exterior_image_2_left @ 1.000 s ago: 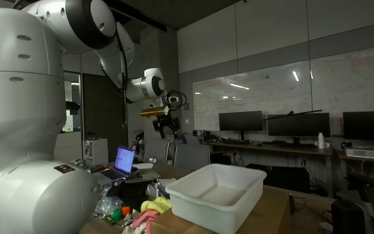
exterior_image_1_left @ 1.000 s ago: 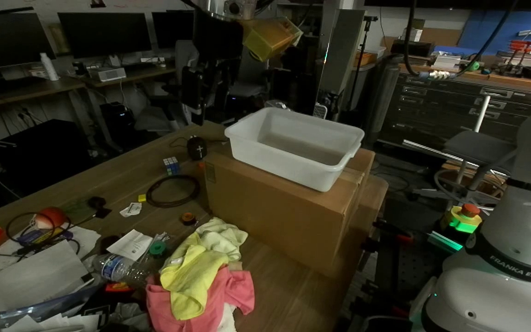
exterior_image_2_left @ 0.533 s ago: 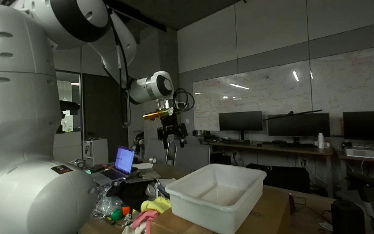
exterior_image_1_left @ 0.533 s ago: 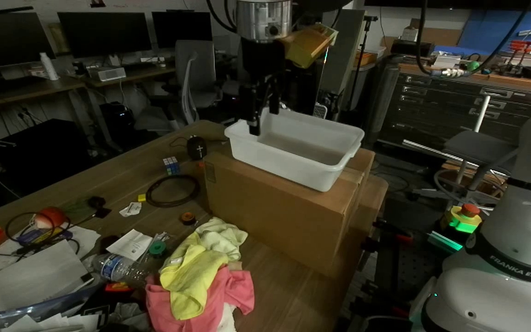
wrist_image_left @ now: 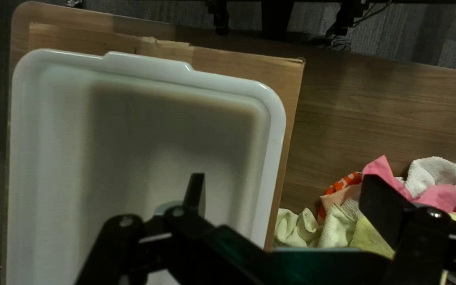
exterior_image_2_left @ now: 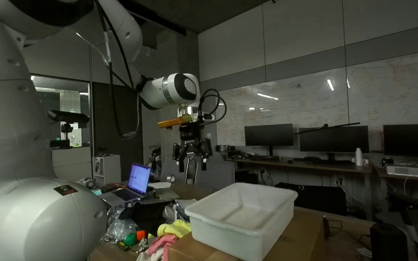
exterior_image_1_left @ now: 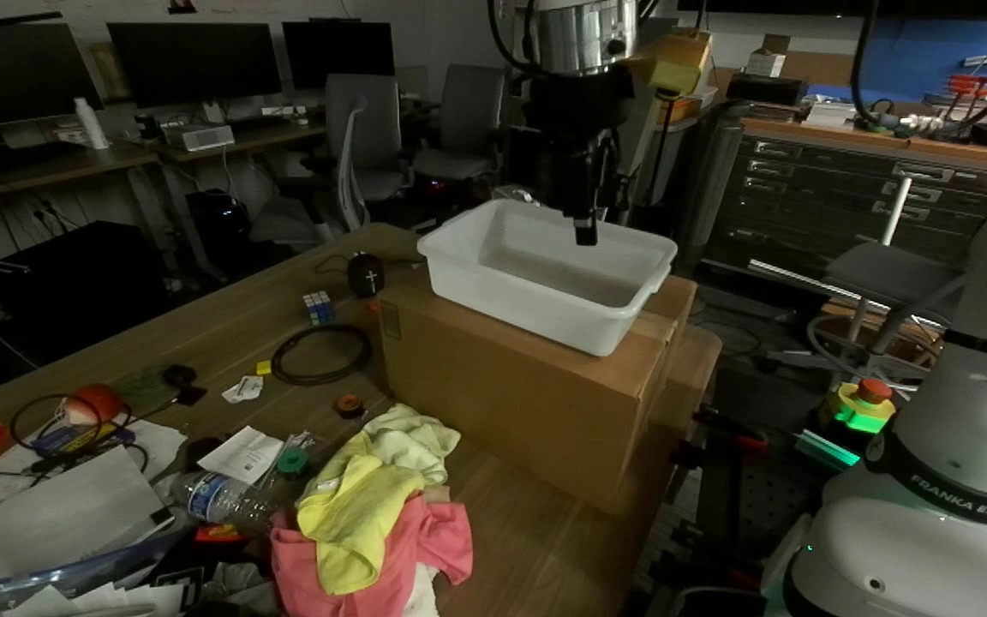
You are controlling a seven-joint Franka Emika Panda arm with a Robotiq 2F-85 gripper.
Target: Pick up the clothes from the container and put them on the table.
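Note:
The white plastic container [exterior_image_1_left: 515, 296] stands on a cardboard box; in both exterior views [exterior_image_2_left: 227, 237] and the wrist view [wrist_image_left: 274, 146] no cloth shows inside its visible part. The clothes lie in a pile on the table [exterior_image_1_left: 536, 548] beside the box: a yellow cloth [exterior_image_1_left: 356, 514], a pink cloth [exterior_image_1_left: 451, 540], a pale green one [exterior_image_1_left: 412, 441], and a white one [wrist_image_left: 430, 174]. My gripper [exterior_image_2_left: 192, 167] is open, pointing down, holding nothing. In an exterior view its fingertip [exterior_image_1_left: 586, 233] overlaps the container's far side. In the wrist view its fingers [wrist_image_left: 283, 178] span container rim and pile.
The cardboard box [exterior_image_1_left: 511, 403] raises the container above the table. A bottle [exterior_image_1_left: 224, 499], papers [exterior_image_1_left: 245, 454], a cable loop [exterior_image_1_left: 320, 354] and a puzzle cube [exterior_image_1_left: 319, 307] lie on the table. A laptop [exterior_image_2_left: 138, 179] stands farther back in an exterior view.
My gripper has swung right across an exterior view, sinking at first, and has turned, so its fingers now line up there. The container and the clothes have not moved.

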